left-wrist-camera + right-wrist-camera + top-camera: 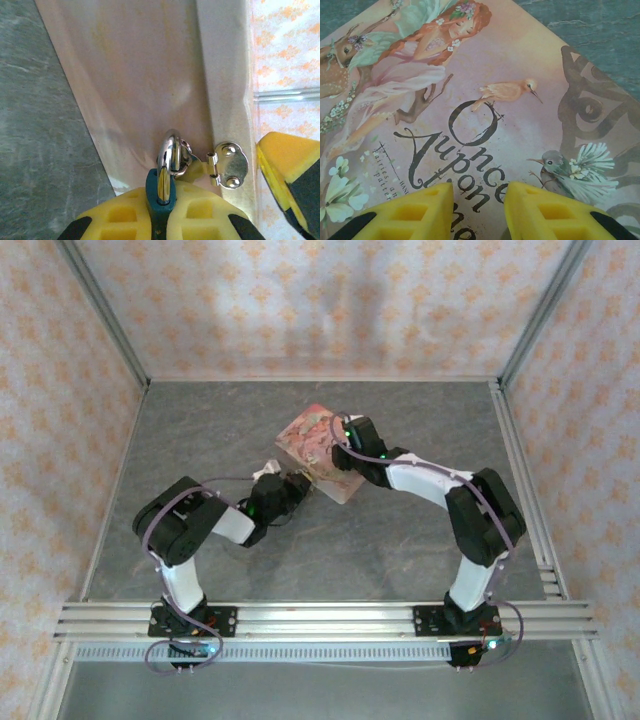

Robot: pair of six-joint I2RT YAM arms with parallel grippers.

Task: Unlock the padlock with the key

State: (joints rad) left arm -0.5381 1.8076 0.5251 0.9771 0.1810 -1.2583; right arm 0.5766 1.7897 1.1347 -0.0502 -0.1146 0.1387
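**Table**: grey stone-look surface; the work sits at its centre.

**Pink floral box**: it lies between the two arms. The right wrist view looks down at a slant on its printed lid.

**Right gripper**: it hovers over the lid with jaws moderately apart and nothing between them. I judge this arm to be the one that will carry the key.

**Left gripper**: it is pressed up to the near side wall of the box. The jaws are closed on the padlock body, with a yellow pad on each side.

**Hasp**: a small silvery hinged plate on the box wall, just beside the padlock.

**Padlock**: the blue body is clamped upright in the left fingers, touching the box wall.

**Shackle**: it rises from the body and passes through the hasp ring. It looks seated, so I judge the lock not yet open.

**Recommendations for the step in hand:**
- Keep the left grip firm and level so the body cannot twist when the key turns.
- Do not pull outward, which would load the shackle against the ring and could bind the mechanism.
- The keyway end is hidden inside the pads. I would confirm it is reachable before bringing the key in.
- Align the key squarely and insert it slowly.
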